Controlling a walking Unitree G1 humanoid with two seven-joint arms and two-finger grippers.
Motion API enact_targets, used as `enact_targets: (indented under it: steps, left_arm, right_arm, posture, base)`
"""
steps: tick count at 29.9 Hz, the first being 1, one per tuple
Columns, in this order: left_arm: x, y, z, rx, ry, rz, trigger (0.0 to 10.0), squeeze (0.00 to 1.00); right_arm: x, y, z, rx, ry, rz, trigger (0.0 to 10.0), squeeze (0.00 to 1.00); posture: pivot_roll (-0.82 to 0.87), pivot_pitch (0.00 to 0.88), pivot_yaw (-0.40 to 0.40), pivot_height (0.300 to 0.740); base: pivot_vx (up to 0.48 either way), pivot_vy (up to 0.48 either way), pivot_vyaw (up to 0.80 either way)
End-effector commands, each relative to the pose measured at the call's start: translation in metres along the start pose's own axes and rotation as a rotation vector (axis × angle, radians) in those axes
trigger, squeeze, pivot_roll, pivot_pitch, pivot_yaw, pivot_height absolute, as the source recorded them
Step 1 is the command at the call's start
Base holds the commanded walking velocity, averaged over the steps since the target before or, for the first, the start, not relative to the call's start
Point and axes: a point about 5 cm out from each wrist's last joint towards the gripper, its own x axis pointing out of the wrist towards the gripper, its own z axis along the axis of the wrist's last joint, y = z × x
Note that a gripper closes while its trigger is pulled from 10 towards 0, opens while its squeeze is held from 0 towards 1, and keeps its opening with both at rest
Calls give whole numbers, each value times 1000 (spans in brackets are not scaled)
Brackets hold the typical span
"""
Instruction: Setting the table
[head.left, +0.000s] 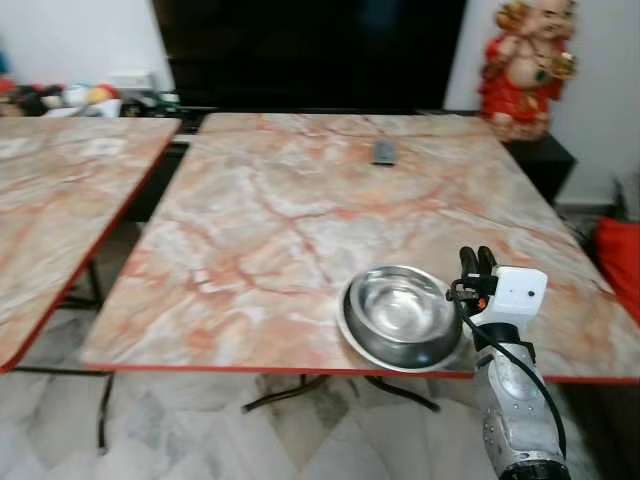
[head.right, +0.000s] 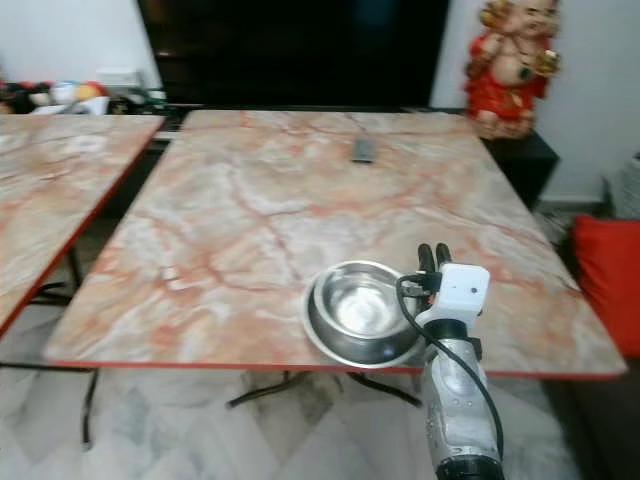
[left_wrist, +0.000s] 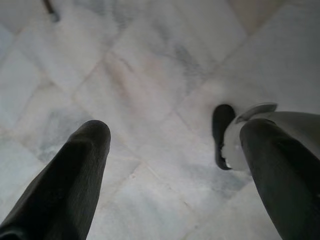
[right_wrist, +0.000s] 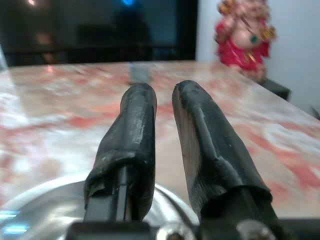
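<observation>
Bowl (head.left: 402, 316): at table (head.left: 300, 230) near edge. Right claw (head.left: 477, 263): above and just beside its right rim, fingers nearly closed, holding nothing. Left claw (left_wrist: 175, 165): open, empty, over floor.

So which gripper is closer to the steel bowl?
Right. The right gripper is near the bowl's rim, over the table. The left gripper hangs down over the floor, away from it.
</observation>
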Motion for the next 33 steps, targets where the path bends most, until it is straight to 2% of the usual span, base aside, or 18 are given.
enact_targets:
  steps: [1, 7, 10, 21, 30, 33]
  left_arm:
    - [-1, 9, -5, 1, 26, 18, 10000, 0]
    - [-6, 18, -18, -4, 56, 28, 10000, 0]
    - [-7, 20, -23, -6, 67, 31, 10000, 0]
    - [-9, 22, -27, -13, 73, 33, 10000, 0]
    - [-10, 23, -29, -10, 79, 33, 10000, 0]
    - [-9, 23, -28, -13, 78, 34, 10000, 0]
  right_arm:
    - [0, 2, 4, 9, -17, 1, 10000, 0]
    - [-2, 2, 6, 10, -19, -4, 10000, 0]
    - [-2, 7, 8, 15, -24, 10, 10000, 0]
    - [1, 19, 11, 22, -27, 45, 10000, 0]
    - [-1, 19, 11, 14, -23, 45, 10000, 0]
    - [0, 22, 13, -6, -29, 59, 10000, 0]
  posture:
    - [2, 0, 20, 740]
    - [15, 0, 13, 740]
    - [19, 0, 9, 740]
    - [29, 0, 4, 740]
    - [25, 5, 6, 740]
    - [27, 11, 3, 740]
  base:
    - [0, 458, 0]
    - [0, 457, 0]
    - [0, 458, 0]
    - [0, 458, 0]
    - [0, 455, 0]
    - [0, 456, 567]
